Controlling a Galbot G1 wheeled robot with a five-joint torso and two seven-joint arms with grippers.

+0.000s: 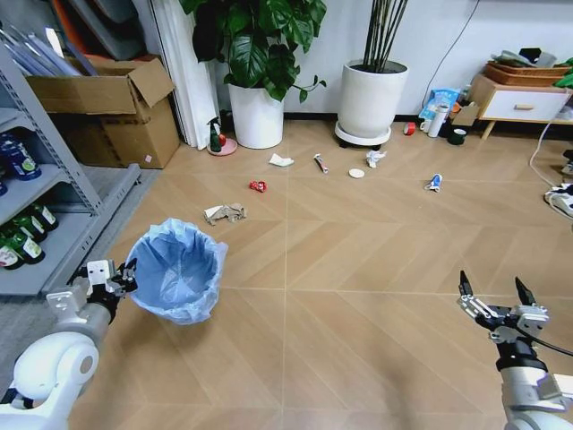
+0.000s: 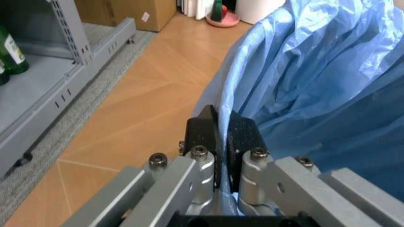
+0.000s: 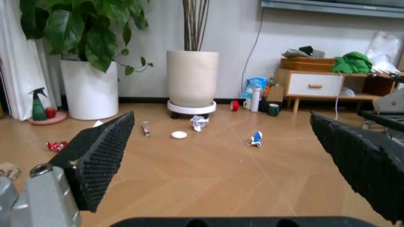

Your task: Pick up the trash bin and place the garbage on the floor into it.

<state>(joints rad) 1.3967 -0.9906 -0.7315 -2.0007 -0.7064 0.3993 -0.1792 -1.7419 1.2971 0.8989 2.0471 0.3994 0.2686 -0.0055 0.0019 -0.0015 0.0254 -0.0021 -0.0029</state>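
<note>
Left claw (image 2: 220, 135) pinches the bin (image 1: 175, 269) liner at its rim, bin near the shelf. Right claw (image 1: 493, 294) wide, empty. Lift slowly and vertically; thin bag may slip. Scraps (image 1: 225, 213) lie ahead on floor (image 1: 358, 287).

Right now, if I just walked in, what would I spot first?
Probably the trash bin with its crinkled blue bag, low on the robot's left, its rim pinched by the left gripper. Beyond it, garbage dots the wood floor: a red wrapper, crumpled paper. The right gripper hangs open.
</note>
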